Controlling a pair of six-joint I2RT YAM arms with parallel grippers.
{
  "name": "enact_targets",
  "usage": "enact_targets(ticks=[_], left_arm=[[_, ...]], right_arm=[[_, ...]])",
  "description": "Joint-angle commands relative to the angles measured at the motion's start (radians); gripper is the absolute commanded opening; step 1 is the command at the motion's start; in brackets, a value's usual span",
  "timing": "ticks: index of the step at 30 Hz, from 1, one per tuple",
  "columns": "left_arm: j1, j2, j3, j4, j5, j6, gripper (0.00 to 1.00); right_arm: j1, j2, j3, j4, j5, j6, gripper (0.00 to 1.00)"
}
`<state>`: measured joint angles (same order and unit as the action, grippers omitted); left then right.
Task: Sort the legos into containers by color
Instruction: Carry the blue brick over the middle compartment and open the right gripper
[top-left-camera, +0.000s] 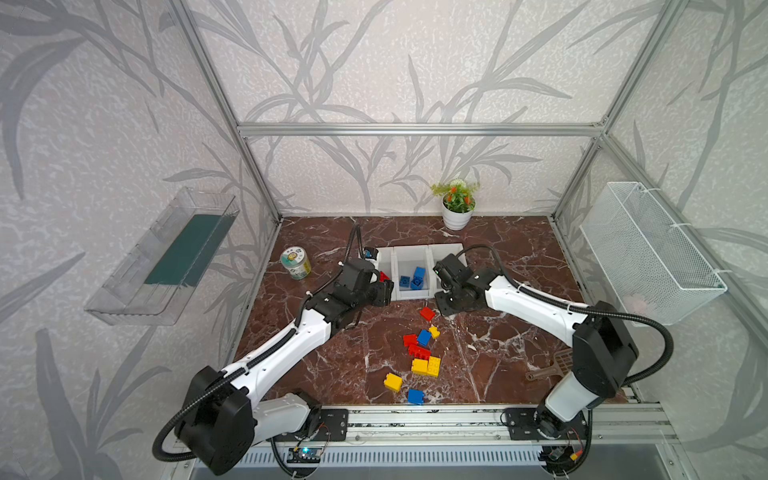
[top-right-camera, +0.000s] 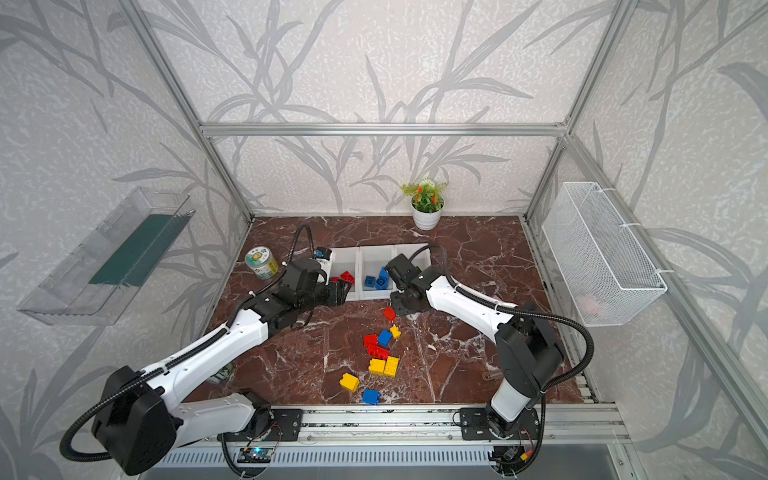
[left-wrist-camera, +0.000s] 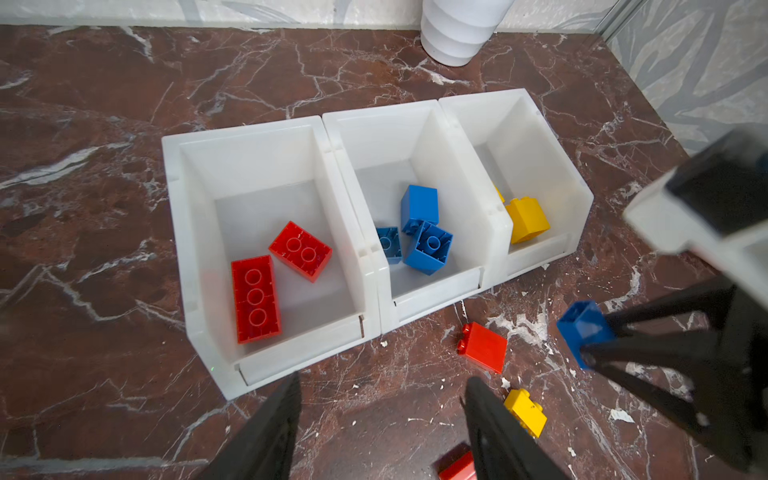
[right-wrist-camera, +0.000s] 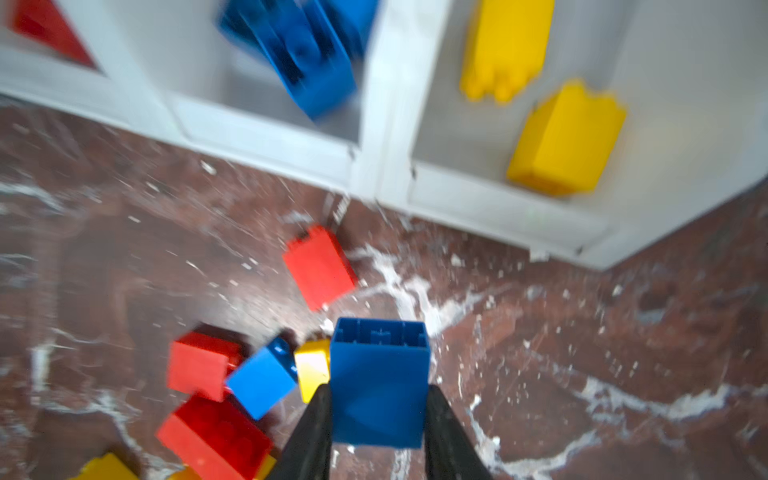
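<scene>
1 potted plant (top-left-camera: 457, 208) stood at the table's (top-left-camera: 519, 257) rear, 1 labelled jar (top-left-camera: 295, 263) at left; clear tray (top-left-camera: 166, 257) and mesh basket (top-left-camera: 648, 253) hung on walls.

No words or numbers can be read. The small jar (top-left-camera: 296, 262) has a label (top-left-camera: 300, 272), but its print is too tiny and blurry.

Glossy, smooth plastic bricks (left-wrist-camera: 300, 250) are gleaming inside milky, satin-finish plastic bins (left-wrist-camera: 176, 216) on a polished, white-veined, marble-look worktop (left-wrist-camera: 83, 228).
</scene>
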<state>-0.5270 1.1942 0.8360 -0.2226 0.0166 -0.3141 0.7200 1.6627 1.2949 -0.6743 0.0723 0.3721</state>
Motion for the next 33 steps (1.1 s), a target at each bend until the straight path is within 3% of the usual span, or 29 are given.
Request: enact_targets(ticks=[1,6,13,19,27,33], left_arm=[[0.008,-0.033,-0.012,-0.008,-0.03,-0.012,0.65],[0.008,-0.061,-0.072,0.004,-0.006,-0.051,0.65],[0.012,-0.077,-0.105,-0.007,0.049,-0.055,0.65],[0.013,-0.077,-0.098,-0.034,0.036,-0.034,0.66],[0.012,-0.06,-0.11,-0.004,0.052,-0.053,0.65],[0.012,-0.072,-0.115,-0.021,0.052,-0.051,0.66]], right_arm=[[0.001,0.082,0.148,0.003,0.027,-0.111,0.31],[-0.002,0.31,0.476,-0.071,0.019,-0.205,0.31],[-0.012,0.582,0.822,-0.207,0.02,-0.191,0.32],[-0.016,0.607,0.842,-0.217,0.015,-0.177,0.38],[-0.026,0.577,0.833,-0.234,0.034,-0.191,0.55],[-0.029,0.559,0.814,-0.224,0.037,-0.187,0.59]])
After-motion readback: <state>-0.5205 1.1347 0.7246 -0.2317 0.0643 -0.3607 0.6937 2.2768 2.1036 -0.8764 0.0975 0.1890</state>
